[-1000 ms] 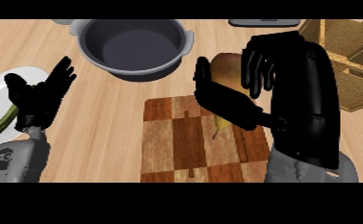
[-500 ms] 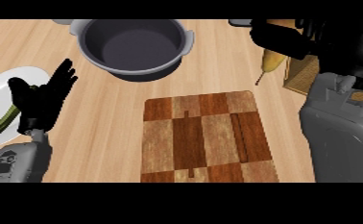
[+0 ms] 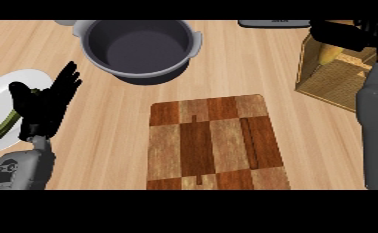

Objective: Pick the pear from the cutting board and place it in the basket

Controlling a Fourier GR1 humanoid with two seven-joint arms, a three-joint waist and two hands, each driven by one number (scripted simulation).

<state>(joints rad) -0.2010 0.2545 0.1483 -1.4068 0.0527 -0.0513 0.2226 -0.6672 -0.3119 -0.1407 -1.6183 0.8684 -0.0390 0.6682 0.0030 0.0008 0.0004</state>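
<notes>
Pear (image 3: pixel 329 53), likely smooth, light and easily bruised, hangs under right hand (image 3: pixel 341 33), fingers seemingly curled round its upper body, above basket (image 3: pixel 332 79); left hand (image 3: pixel 46 102) rests open.

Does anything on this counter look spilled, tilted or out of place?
Nothing stands out. The cutting board lies flat, the pot stands upright, and the right hand holds the pear over the basket.
</notes>
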